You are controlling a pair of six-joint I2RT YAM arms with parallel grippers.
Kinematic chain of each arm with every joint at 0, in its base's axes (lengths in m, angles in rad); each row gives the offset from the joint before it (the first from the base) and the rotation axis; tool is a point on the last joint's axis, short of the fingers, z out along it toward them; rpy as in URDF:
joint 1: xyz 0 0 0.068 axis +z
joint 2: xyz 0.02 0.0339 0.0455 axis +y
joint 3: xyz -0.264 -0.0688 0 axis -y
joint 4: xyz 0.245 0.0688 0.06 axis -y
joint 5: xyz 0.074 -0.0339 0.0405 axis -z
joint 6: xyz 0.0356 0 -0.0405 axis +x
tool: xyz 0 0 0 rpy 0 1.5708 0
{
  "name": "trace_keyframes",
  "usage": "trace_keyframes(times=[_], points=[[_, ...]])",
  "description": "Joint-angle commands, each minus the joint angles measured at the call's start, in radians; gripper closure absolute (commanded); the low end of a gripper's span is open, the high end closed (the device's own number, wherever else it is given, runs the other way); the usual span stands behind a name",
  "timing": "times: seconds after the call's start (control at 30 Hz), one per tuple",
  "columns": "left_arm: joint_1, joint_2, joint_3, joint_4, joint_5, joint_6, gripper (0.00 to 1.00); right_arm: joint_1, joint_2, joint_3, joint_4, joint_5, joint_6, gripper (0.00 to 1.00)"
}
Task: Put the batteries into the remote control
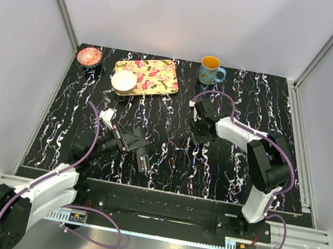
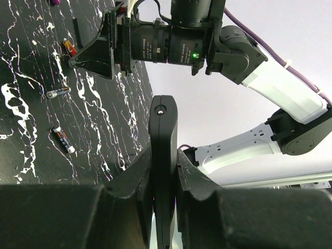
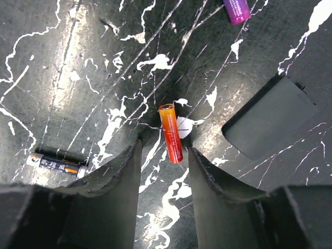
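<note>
My left gripper (image 2: 163,158) is shut on the remote control (image 2: 162,119), a slim black bar held edge-on above the table; it also shows in the top view (image 1: 144,163). My right gripper (image 3: 165,150) is open and low over the table, fingers either side of the near end of the orange-red battery (image 3: 170,133), not touching it. A purple battery (image 3: 236,10) lies further off. A dark battery with a silver end (image 3: 56,163) lies left of the left finger. The left wrist view shows the orange-red battery (image 2: 69,47) beside the right gripper (image 2: 93,52) and two more batteries (image 2: 57,92), (image 2: 63,139). I see no green one.
A flat black rectangular plate (image 3: 270,116) lies right of the right finger. At the back stand a floral tray (image 1: 156,74), a white bowl (image 1: 124,80), a pink bowl (image 1: 89,56) and a blue mug (image 1: 210,70). White walls enclose the marbled black table.
</note>
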Motion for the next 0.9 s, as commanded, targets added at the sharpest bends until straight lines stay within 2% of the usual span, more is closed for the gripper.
trace_keyframes(times=[0.0,0.17,0.47,0.67,0.87], points=[[0.003,0.002,0.018,0.045,-0.008,0.015,1.00,0.008,0.010,0.021,0.023,0.043,-0.018,0.55],[0.003,0.005,0.018,0.045,-0.008,0.015,1.00,0.007,0.032,0.025,0.017,0.063,-0.018,0.59],[0.003,0.002,0.014,0.045,-0.009,0.015,1.00,0.007,0.044,0.024,-0.012,0.066,-0.012,0.79],[0.003,0.008,0.017,0.048,-0.006,0.015,1.00,0.007,0.023,0.019,-0.027,0.073,0.003,0.78],[0.002,0.008,0.015,0.050,-0.008,0.010,1.00,0.005,0.015,0.013,-0.044,0.068,0.015,0.97]])
